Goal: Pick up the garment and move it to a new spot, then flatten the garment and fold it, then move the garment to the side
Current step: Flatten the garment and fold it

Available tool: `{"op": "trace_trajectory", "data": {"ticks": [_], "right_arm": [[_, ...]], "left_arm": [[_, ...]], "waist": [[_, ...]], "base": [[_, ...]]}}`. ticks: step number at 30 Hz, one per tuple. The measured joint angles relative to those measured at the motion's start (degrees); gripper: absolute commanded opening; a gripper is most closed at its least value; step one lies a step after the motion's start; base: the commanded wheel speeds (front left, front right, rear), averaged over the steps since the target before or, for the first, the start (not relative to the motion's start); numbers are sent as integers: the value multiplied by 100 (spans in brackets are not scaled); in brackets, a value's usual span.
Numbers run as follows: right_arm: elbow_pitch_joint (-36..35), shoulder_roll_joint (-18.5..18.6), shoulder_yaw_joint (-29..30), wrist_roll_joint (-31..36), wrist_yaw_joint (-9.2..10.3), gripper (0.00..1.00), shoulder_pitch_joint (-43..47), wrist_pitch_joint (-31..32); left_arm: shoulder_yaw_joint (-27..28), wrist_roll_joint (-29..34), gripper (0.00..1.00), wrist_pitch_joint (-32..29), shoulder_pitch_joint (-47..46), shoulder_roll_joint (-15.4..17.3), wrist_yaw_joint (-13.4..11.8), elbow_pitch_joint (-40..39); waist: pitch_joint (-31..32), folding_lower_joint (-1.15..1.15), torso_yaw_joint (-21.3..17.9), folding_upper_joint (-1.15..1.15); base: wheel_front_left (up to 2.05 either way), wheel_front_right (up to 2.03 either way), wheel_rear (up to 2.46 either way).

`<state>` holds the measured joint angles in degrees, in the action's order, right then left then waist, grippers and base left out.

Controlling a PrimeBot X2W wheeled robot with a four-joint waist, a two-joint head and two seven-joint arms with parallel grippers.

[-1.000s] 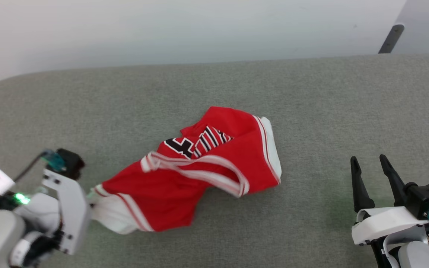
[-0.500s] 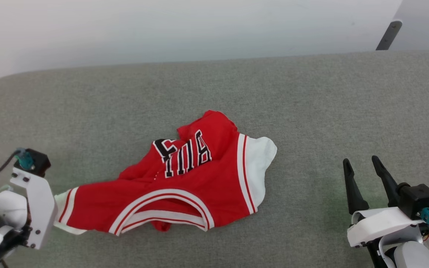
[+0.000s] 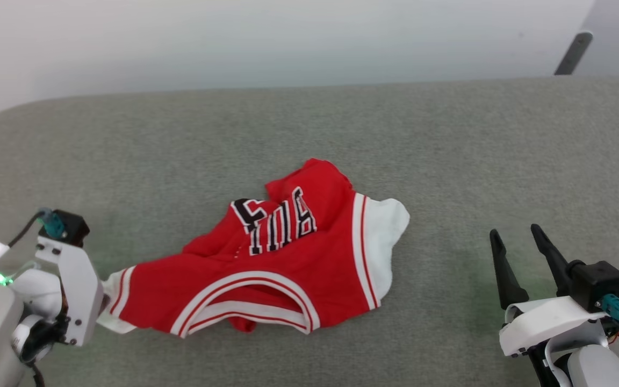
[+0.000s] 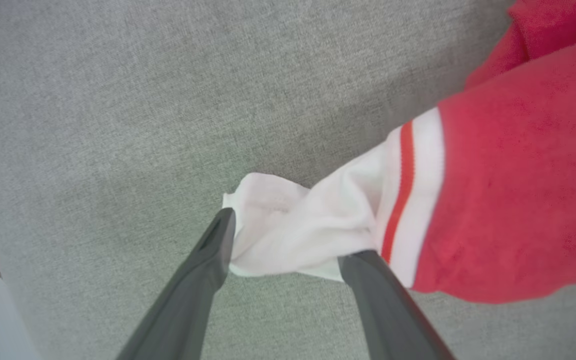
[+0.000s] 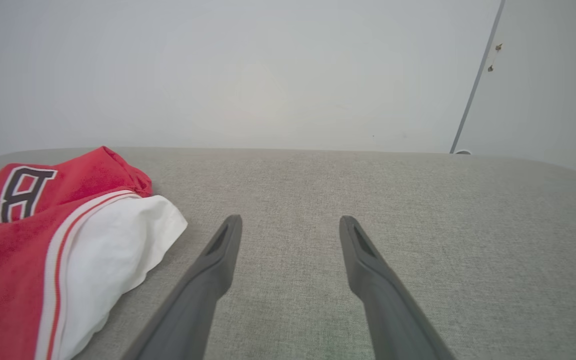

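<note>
One grey cushion [image 3: 449, 134] carries the crumpled garment [image 3: 266, 279] near its middle, the left gripper [image 4: 290, 240] spread wide about the white left sleeve, tips touching cloth, the right gripper [image 5: 290, 220] spread, empty, well right

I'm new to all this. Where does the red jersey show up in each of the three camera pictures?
Head view: the garment lies crumpled at lower centre.
Left wrist view: garment at right, its white sleeve end reaching between the fingertips of the left gripper.
Right wrist view: garment at lower left.
Shared landmark: the grey surface beneath it.
</note>
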<state>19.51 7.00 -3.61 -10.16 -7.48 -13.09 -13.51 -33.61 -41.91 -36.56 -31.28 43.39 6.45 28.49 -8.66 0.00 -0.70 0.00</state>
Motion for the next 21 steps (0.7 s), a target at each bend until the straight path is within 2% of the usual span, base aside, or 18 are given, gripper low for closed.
{"op": "trace_trajectory", "data": {"ticks": [4,8,21], "right_arm": [[-26,87,-104,-118,0,100,3,160],[-69,188,-281,-260,0,100,10,364],[-43,588,-873,-753,0,100,-22,1332]], "left_arm": [[37,-67,100,-13,-34,-23,-42,-192],[155,-80,100,348,-21,-93,-209,-498],[693,44,100,2808,761,-779,-896,-1521]], "waist": [[72,0,153,0],[160,0,343,0],[409,0,1057,0]], "base": [[0,0,0],[0,0,0],[0,0,0]]}}
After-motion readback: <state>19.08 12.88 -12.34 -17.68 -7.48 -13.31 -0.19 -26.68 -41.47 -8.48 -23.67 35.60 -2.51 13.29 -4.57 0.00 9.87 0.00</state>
